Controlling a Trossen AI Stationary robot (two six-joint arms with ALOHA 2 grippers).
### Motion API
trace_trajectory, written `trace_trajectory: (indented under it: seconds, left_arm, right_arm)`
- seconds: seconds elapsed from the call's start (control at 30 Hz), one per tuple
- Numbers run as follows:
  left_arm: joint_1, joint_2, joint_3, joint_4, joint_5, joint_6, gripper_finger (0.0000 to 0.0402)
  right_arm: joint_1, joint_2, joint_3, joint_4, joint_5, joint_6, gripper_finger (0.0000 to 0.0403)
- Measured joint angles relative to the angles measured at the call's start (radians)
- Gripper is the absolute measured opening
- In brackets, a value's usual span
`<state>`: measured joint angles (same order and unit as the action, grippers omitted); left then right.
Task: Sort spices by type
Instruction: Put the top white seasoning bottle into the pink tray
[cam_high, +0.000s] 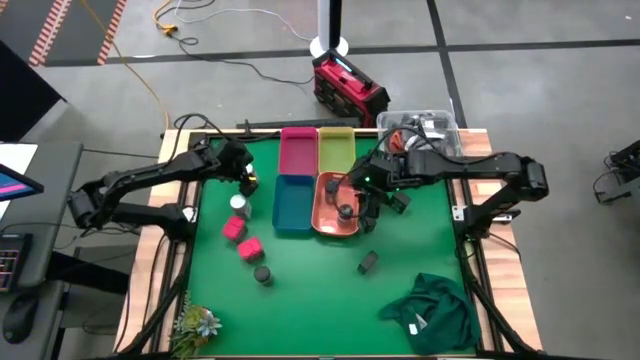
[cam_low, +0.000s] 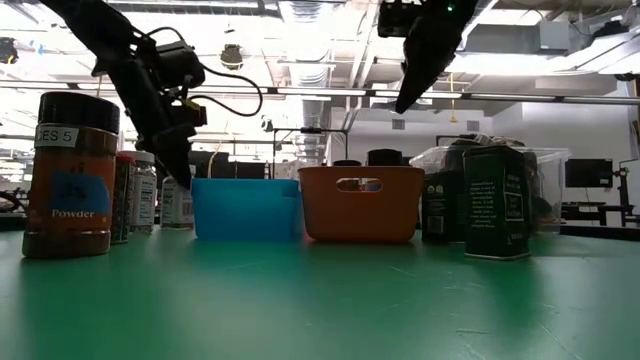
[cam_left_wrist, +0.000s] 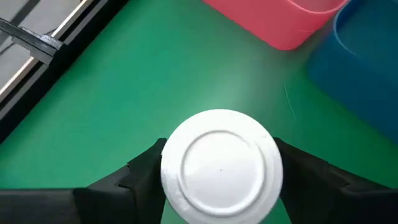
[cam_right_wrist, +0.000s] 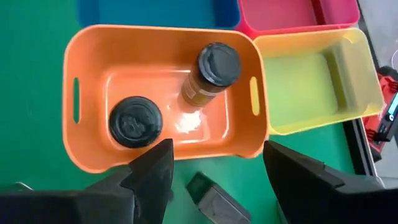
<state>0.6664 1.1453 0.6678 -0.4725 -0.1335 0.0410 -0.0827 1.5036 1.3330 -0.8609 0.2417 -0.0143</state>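
Note:
My left gripper (cam_high: 243, 185) is shut on a white-capped little jar (cam_left_wrist: 221, 174) near the table's far left, beside the blue bin (cam_high: 293, 203). My right gripper (cam_right_wrist: 217, 162) is open and empty above the orange bin (cam_right_wrist: 84, 143). That bin holds two dark round jars, both upright (cam_right_wrist: 135, 121). Two pink-red blocks (cam_high: 233, 228) (cam_high: 250, 248), a dark round jar (cam_high: 262, 274) and a dark tin (cam_high: 368, 262) lie on the green mat. Another tin (cam_right_wrist: 211, 202) sits just below the right fingers. My left gripper pinches the jar's white cap (cam_left_wrist: 180, 186) between its two fingers, one on each side of the cap's rim. The fingers come from above, pointing down. The jar stands upright in the hold; whether its base is on the mat, I cannot tell.
The pink bin (cam_high: 298, 150) and yellow bin (cam_high: 335, 148) stand behind the blue and orange ones. A clear box of cables (cam_high: 425, 128) is at the far right. A green cloth (cam_high: 430, 310) lies near right and a small plant (cam_high: 195, 322) near left. Tall tins (cam_low: 495, 200) stand right.

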Motion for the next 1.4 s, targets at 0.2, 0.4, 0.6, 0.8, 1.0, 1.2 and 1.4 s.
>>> trace_trajectory:
  seconds: [0.2, 0.4, 0.6, 0.8, 1.0, 1.2, 1.4]
  left_arm:
    - [-0.009, -0.02, 0.0, -0.003, 0.006, 0.003, 0.0197]
    - [-0.008, -0.045, -0.003, 0.009, 0.025, 0.006, 0.0197]
    - [-0.008, -0.045, 0.016, 0.014, 0.073, -0.009, 0.0197]
    - [-0.015, -0.046, 0.132, 0.031, 0.071, -0.008, 0.0197]
    - [-0.026, -0.045, 0.233, 0.092, 0.067, 0.008, 0.0197]
    - [-0.043, 0.045, 0.3, 0.171, 0.129, -0.001, 0.0197]
    - [-0.071, 0.276, 0.426, 0.119, 0.133, 0.031, 0.0201]
  right_arm:
    - [0.026, 0.001, -0.076, 0.059, 0.02, 0.015, 0.0277]
    - [0.025, -0.026, -0.119, 0.111, 0.046, 0.041, 0.0277]
    - [0.025, -0.07, -0.126, 0.118, 0.054, 0.041, 0.0276]
    - [0.027, -0.087, -0.126, 0.147, 0.055, 0.044, 0.0276]
    - [0.041, -0.076, -0.14, 0.154, 0.073, 0.049, 0.0276]
    - [0.04, -0.085, -0.202, 0.232, 0.078, 0.037, 0.0276]
    - [0.004, -0.091, -0.209, 0.266, 0.079, 0.015, 0.0276]
